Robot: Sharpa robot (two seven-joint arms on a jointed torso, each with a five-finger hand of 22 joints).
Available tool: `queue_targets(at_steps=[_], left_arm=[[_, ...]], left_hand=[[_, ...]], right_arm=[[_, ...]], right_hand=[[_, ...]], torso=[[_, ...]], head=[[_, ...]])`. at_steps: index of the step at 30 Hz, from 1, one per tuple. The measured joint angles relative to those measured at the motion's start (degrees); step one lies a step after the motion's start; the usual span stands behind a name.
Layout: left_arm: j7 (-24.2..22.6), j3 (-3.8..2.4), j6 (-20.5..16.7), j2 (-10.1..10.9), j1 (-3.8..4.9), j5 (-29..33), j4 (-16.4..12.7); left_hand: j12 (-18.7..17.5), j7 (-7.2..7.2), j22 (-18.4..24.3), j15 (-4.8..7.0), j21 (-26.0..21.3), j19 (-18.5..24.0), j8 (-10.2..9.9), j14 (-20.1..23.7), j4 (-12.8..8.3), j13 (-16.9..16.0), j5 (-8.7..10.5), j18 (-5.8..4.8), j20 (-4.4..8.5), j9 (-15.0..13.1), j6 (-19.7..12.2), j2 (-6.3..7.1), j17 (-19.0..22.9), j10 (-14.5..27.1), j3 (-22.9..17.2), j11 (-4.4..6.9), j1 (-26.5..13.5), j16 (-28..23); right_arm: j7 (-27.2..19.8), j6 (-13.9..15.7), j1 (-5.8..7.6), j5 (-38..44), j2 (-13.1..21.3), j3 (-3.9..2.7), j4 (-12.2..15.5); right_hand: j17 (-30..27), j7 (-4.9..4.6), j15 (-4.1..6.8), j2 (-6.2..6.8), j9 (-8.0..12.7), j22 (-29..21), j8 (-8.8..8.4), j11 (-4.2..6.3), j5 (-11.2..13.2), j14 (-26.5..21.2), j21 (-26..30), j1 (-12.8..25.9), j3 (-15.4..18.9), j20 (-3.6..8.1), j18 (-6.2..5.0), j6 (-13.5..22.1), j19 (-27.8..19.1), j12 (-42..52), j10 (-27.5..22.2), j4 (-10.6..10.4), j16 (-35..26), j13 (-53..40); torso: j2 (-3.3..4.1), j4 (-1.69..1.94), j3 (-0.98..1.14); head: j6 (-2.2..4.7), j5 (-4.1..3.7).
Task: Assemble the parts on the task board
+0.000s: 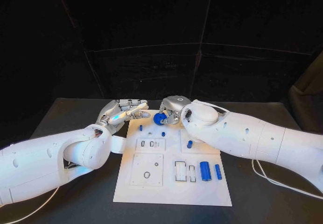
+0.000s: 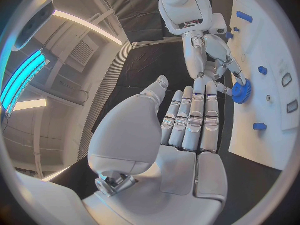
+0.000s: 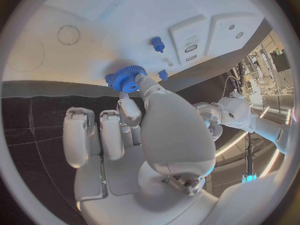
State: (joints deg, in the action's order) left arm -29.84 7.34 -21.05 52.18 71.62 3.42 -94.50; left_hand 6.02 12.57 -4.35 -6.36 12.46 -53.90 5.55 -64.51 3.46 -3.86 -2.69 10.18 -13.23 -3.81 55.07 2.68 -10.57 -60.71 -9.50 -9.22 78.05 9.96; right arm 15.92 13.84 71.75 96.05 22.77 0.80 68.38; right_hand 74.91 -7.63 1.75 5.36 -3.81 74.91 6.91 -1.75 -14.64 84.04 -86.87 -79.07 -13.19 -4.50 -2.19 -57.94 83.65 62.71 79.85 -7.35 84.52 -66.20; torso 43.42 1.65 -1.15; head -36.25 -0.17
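The white task board (image 1: 172, 191) lies in the middle of the black table. At its far edge my right hand (image 1: 175, 108) pinches a blue gear (image 1: 159, 118) between thumb and fingertips, just above the board. The right wrist view shows the gear (image 3: 127, 79) held at the fingertips of that hand (image 3: 140, 130) over the board (image 3: 94, 15). My left hand (image 1: 124, 112) hovers beside the board's far left corner with straight fingers, holding nothing. In the left wrist view its fingers (image 2: 190, 117) point toward the gear (image 2: 241, 91).
Small blue pegs (image 1: 141, 127) (image 1: 163, 134) (image 1: 189, 144) stand on the board's far half. Two blue cylinders (image 1: 205, 171) (image 1: 218, 171) lie at its right side beside rectangular slots. A white cable (image 1: 269, 179) runs over the table on the right.
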Motion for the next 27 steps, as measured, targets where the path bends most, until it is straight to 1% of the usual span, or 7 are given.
queue_targets(at_steps=[5, 6, 10, 12, 15, 17, 27], left_arm=[[0.0, 0.00, 0.0, 0.0, 0.02, 0.0, 0.0], [0.0, 0.00, 0.0, 0.0, 0.02, 0.0, 0.0], [0.0, 0.00, 0.0, 0.0, 0.02, 0.0, 0.0], [0.0, 0.01, 0.0, 0.0, 0.02, 0.0, 0.0], [0.0, 0.01, 0.0, 0.0, 0.02, 0.0, 0.0], [0.0, 0.01, 0.0, 0.0, 0.02, 0.0, 0.0], [0.0, 0.01, 0.0, 0.0, 0.02, 0.0, 0.0]], left_hand=[[0.0, 0.00, 0.0, 0.00, 0.0, 0.0, 0.0, 0.0, 0.0, 0.0, 0.00, 0.00, 0.00, 0.0, 0.0, 0.00, 0.0, 0.0, 0.0, 0.00, 0.0, 0.0], [0.0, 0.00, 0.0, 0.00, 0.0, 0.0, 0.0, 0.0, 0.0, 0.0, 0.00, 0.00, 0.00, 0.0, 0.0, 0.00, 0.0, 0.0, 0.0, 0.00, 0.0, 0.0], [0.0, 0.00, 0.0, 0.00, 0.0, 0.0, 0.0, 0.0, 0.0, 0.0, 0.00, 0.00, 0.00, 0.0, 0.0, 0.00, 0.0, 0.0, 0.0, 0.00, 0.0, 0.0], [0.0, 0.00, 0.0, 0.00, 0.0, 0.0, 0.0, 0.0, 0.0, 0.0, 0.00, 0.00, 0.00, 0.0, 0.0, 0.00, 0.0, 0.0, 0.0, 0.00, 0.0, 0.0], [0.0, 0.00, 0.0, 0.00, 0.0, 0.0, 0.0, 0.0, 0.0, 0.0, 0.00, 0.00, 0.00, 0.0, 0.0, 0.00, 0.0, 0.0, 0.0, 0.00, 0.0, 0.0], [0.0, 0.00, 0.0, 0.00, 0.0, 0.0, 0.0, 0.0, -0.2, 0.0, 0.00, 0.00, 0.00, 0.0, 0.0, 0.00, 0.0, 0.0, -0.2, 0.00, 0.0, 0.0], [0.0, 0.00, 0.0, 0.00, 0.0, 0.0, 0.0, 0.0, -0.2, 0.0, 0.00, 0.00, 0.00, 0.0, 0.0, 0.00, 0.0, 0.0, -0.2, 0.00, 0.0, 0.0]], right_arm=[[0.1, -0.4, 0.07, 0.2, 0.1, -0.05, 0.0], [0.1, -0.5, 0.08, 0.2, 0.1, -0.05, 0.0], [0.1, -0.7, 0.09, 0.4, 0.1, -0.05, 0.1], [0.2, -0.7, 0.09, 0.4, 0.1, -0.05, 0.1], [0.2, -0.8, 0.09, 0.5, 0.1, -0.05, 0.1], [0.2, -0.8, 0.07, 0.5, 0.1, -0.03, 0.1], [0.2, -0.8, 0.00, 0.7, 0.2, 0.01, 0.3]], right_hand=[[0.0, 0.02, 0.00, 0.00, 0.0, 0.0, -0.17, 0.00, 0.0, 0.0, 0.0, 0.0, 0.0, 0.00, -0.01, 0.0, 0.0, 0.0, 0.0, 0.0, 0.0, 0.0], [0.0, 0.12, 0.00, 0.37, -0.1, 0.0, -0.18, 0.00, 0.1, 0.0, 0.0, 0.4, 0.0, 0.00, 0.00, -0.1, 0.0, -0.2, 0.0, 0.0, 0.0, 0.0], [0.0, 0.24, 0.00, 0.75, -0.2, 0.0, -0.19, -0.03, 0.3, 0.0, 0.0, 0.8, -0.2, 0.00, 0.00, -0.2, 0.0, -0.3, 0.0, 0.2, 0.0, 0.0], [0.0, 0.30, 0.00, 1.22, -0.2, 0.0, -0.31, -0.35, 0.4, 0.0, 0.0, 1.2, -0.2, 0.00, -0.01, -0.3, 0.0, -1.0, -0.4, 0.2, 0.0, 0.3], [0.0, 0.05, 0.00, 1.81, -0.2, 0.0, -1.04, -0.72, 1.1, 0.0, 0.0, 1.8, -0.3, -0.21, -0.01, 0.6, 0.2, -1.9, -0.7, 0.3, 0.0, 0.9], [0.0, -0.20, 0.00, 1.82, -0.2, 0.0, -1.50, -0.72, 1.3, 0.0, 0.0, 2.3, -0.3, -0.21, -0.01, 1.4, 0.2, -2.2, -0.7, 0.2, 0.0, 1.1], [0.0, -0.27, 0.00, 2.62, 0.0, 0.0, -1.89, -1.12, 1.9, 0.0, 0.0, 3.8, 0.5, -0.21, -0.01, 1.8, 0.2, -3.0, -1.1, -0.5, 0.0, 1.6]], torso=[[-0.01, 0.00, 0.02], [-0.01, 0.00, 0.02], [-0.02, 0.00, 0.02], [-0.03, -0.01, 0.02], [-0.04, -0.01, 0.02], [-0.04, -0.01, 0.02], [-0.04, 0.00, 0.02]], head=[[-0.05, 0.01], [-0.02, 0.01], [0.36, 0.07], [0.40, 0.08], [0.46, 0.04], [0.52, 0.04], [0.30, 0.04]])
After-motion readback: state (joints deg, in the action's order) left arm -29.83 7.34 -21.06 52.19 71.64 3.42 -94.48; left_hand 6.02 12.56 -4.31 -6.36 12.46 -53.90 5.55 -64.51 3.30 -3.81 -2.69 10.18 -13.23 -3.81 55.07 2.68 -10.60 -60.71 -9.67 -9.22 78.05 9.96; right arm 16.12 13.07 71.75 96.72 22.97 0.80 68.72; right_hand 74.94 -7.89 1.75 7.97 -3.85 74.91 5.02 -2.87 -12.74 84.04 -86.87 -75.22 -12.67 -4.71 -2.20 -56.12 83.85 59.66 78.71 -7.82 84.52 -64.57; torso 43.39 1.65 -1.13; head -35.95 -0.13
